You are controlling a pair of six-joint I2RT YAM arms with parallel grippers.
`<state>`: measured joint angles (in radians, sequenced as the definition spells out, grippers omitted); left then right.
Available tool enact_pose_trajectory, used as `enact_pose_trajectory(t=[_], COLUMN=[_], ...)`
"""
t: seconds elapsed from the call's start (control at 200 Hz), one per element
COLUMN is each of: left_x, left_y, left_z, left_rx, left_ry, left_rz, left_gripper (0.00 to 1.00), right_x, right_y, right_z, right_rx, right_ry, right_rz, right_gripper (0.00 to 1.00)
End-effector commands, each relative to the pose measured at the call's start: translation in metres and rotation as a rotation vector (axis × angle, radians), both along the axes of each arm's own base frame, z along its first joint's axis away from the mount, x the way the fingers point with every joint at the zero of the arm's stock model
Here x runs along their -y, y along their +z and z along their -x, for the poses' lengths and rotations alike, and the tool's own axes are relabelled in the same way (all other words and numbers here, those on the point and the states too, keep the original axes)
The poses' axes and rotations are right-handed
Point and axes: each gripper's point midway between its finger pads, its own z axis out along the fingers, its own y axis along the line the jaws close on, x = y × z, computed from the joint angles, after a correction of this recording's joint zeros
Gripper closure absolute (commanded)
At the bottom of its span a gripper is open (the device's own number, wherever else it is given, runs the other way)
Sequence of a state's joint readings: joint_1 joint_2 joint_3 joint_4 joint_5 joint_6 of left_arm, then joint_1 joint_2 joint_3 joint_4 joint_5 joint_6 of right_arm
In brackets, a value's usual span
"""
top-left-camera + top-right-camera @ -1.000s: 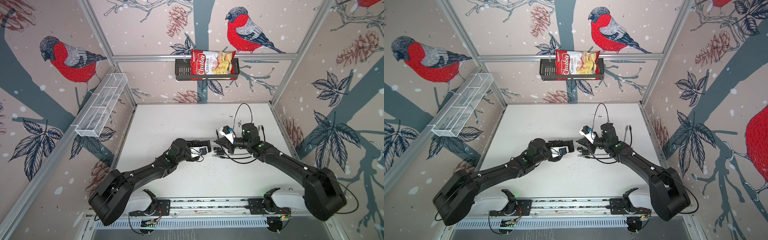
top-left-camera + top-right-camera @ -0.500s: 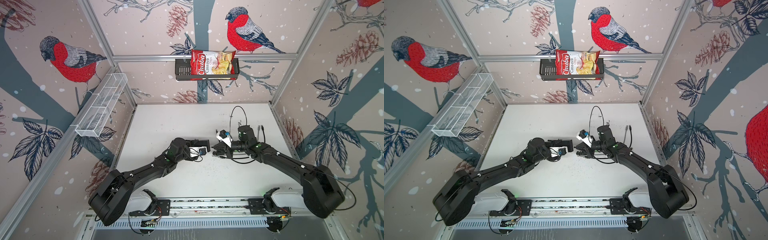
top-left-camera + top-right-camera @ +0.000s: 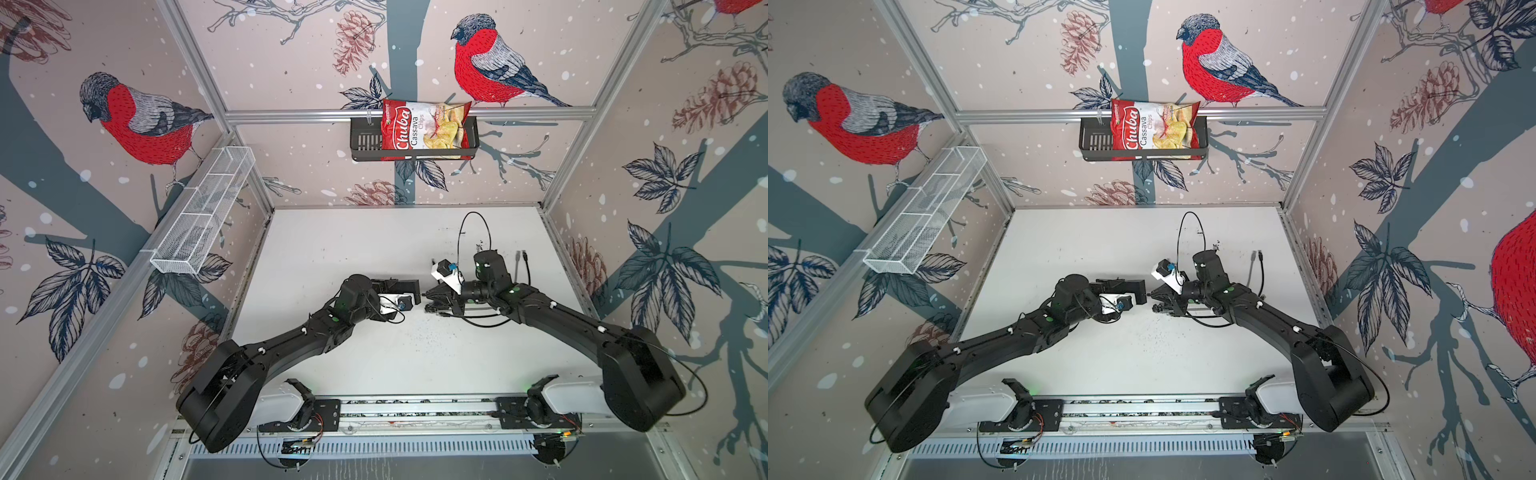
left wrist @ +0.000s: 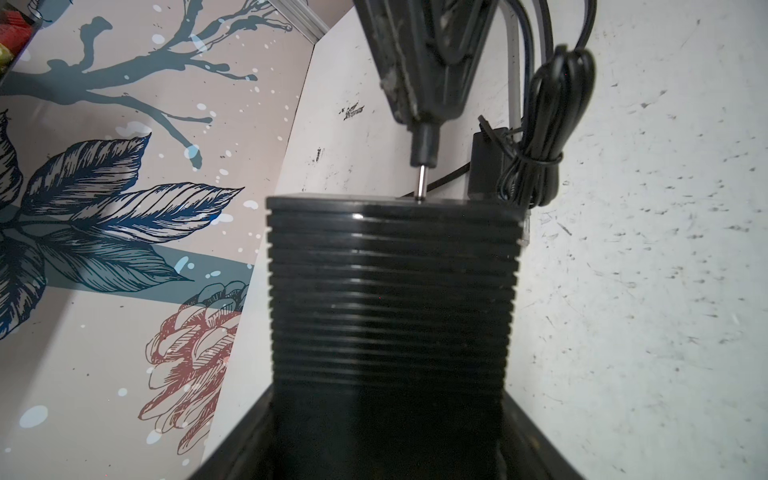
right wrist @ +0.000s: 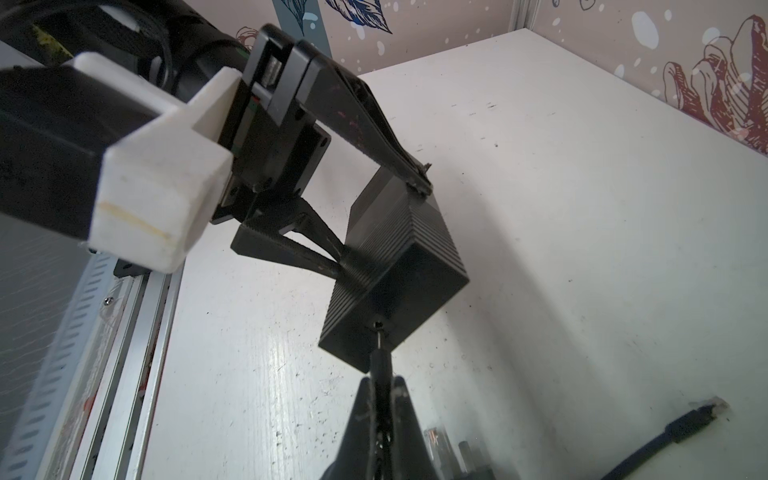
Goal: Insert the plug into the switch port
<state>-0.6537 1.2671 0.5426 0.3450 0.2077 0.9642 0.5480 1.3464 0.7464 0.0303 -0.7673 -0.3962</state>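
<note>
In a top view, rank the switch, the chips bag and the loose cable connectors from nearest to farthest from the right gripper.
From the right gripper:
1. switch: held up just to its left, almost touching.
2. loose cable connectors: farther right, near the table's edge.
3. chips bag: in the black basket, up on the back wall.

The plug [image 4: 424, 143] lies right of the switch [image 3: 405, 286], tip touching it.

Near the middle of a top view, the plug [image 3: 423, 294] is too small to tell if it is inside the switch [image 3: 401, 286].
</note>
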Motion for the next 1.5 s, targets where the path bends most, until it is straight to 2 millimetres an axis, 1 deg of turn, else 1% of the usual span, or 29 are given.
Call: enact_pose_trajectory(t=[0.0,0.155,0.315,0.665,0.86,0.996,1.171,1.301,1.496], left_x=[0.006,0.006,0.006,0.005,0.004,0.004,0.005,0.005,0.006], left_y=[0.01,0.01,0.011,0.012,0.01,0.013,0.012,0.011,0.013], left_z=[0.0,0.0,0.0,-0.002,-0.002,-0.002,0.001,0.002,0.003], left_rx=[0.026,0.025,0.032,0.041,0.043,0.048,0.044,0.041,0.044], left_ry=[-0.026,-0.028,-0.027,-0.019,-0.017,-0.02,-0.032,-0.037,-0.045], left_rz=[0.028,0.027,0.031,0.027,0.019,0.023,0.018,0.016,0.019], left_gripper=[1.0,1.0,1.0,1.0,1.0,1.0,1.0,1.0,1.0], right_x=[-0.004,-0.005,-0.006,-0.009,-0.008,-0.008,-0.009,-0.01,-0.011], right_y=[0.011,0.013,0.006,-0.002,-0.006,-0.008,-0.006,0.0,0.004], right_z=[-0.002,-0.003,-0.001,0.008,0.008,0.006,0.0,-0.001,-0.003], right_rx=[0.038,0.037,0.014,-0.013,-0.018,-0.022,-0.006,0.011,0.021], right_ry=[0.019,0.022,0.034,0.064,0.057,0.053,0.036,0.036,0.037], right_rz=[-0.03,-0.034,-0.019,-0.007,0.003,0.008,0.009,-0.003,-0.009], right_gripper=[1.0,1.0,1.0,1.0,1.0,1.0,1.0,1.0,1.0])
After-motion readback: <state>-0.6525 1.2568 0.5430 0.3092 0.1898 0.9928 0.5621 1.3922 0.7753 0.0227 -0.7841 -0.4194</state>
